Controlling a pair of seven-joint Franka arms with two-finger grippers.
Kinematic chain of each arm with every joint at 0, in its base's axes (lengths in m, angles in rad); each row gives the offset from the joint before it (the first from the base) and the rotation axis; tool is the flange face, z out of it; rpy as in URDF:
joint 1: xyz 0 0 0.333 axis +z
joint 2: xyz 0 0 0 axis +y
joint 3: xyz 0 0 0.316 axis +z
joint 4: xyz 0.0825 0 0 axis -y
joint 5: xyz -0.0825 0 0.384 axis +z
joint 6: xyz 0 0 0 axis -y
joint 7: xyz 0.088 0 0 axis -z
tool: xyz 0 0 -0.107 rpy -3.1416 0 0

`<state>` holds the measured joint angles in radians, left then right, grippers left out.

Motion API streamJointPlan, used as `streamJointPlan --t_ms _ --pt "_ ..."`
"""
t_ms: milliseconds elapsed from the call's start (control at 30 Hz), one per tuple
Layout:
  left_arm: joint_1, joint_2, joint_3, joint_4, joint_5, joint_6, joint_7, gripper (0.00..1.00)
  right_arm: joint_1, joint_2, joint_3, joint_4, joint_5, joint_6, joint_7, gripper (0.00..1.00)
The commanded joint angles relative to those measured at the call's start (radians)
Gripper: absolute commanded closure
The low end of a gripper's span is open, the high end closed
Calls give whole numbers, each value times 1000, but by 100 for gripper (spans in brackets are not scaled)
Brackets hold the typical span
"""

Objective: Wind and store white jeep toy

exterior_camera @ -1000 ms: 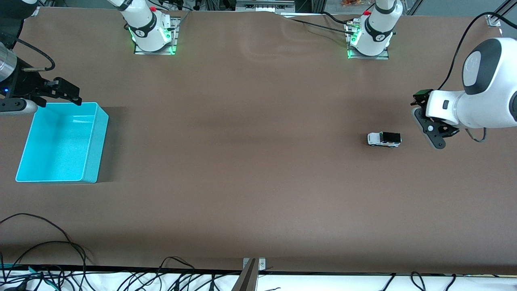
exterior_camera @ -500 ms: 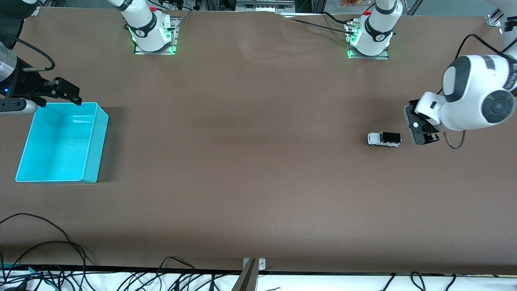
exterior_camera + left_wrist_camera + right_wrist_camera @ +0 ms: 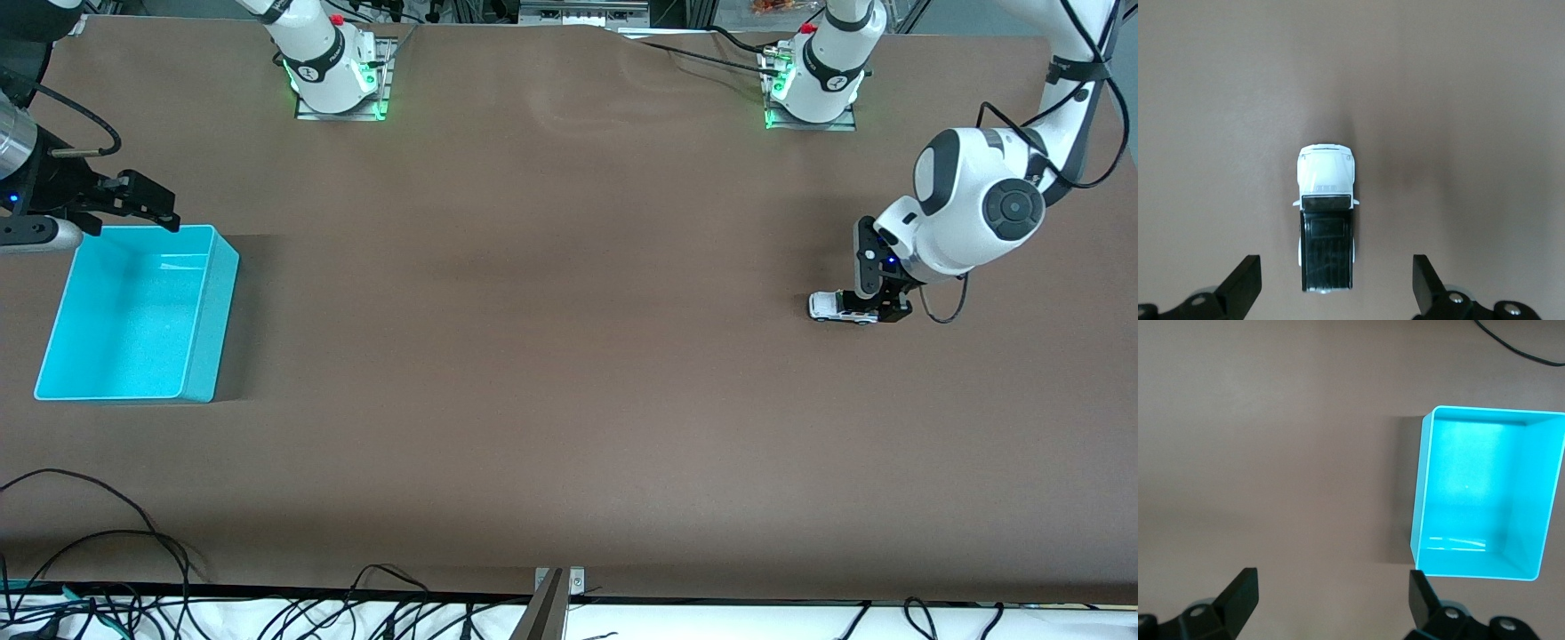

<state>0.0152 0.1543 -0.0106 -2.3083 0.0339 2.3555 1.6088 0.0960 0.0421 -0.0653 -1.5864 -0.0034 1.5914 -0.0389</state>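
Note:
The white jeep toy [image 3: 831,306] stands on the brown table toward the left arm's end, its black rear under my left gripper [image 3: 877,311]. In the left wrist view the jeep [image 3: 1326,200] lies lengthwise between the wide-apart fingers [image 3: 1245,281]. My left gripper [image 3: 1336,285] is open above the black rear section without touching it. My right gripper [image 3: 162,210] hangs open by the turquoise bin's [image 3: 216,293] corner nearest the robots' bases, at the right arm's end, and waits. The right gripper [image 3: 1331,595] holds nothing, and the bin [image 3: 1421,493] shows beside it.
The bin has nothing in it. Loose black cables [image 3: 107,551] lie along the table's edge nearest the front camera. A metal bracket [image 3: 556,587] sits at the middle of that edge. The two arm bases [image 3: 333,71] stand on the edge by the robots.
The left arm has swung in from the table's end and come down, bringing its open gripper over the jeep's black rear. The jeep and the right arm have not moved.

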Motion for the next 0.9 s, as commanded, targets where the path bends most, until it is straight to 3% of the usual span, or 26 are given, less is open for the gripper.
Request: streamJointPlan --t_ms 0,867 --pt "11 33 -5 -14 21 73 49 0 -2 10 2 29 -1 -21 -1 0" --pt "46 156 -8 -23 12 205 51 0 -1 10 2 29 -1 -21 -1 0"
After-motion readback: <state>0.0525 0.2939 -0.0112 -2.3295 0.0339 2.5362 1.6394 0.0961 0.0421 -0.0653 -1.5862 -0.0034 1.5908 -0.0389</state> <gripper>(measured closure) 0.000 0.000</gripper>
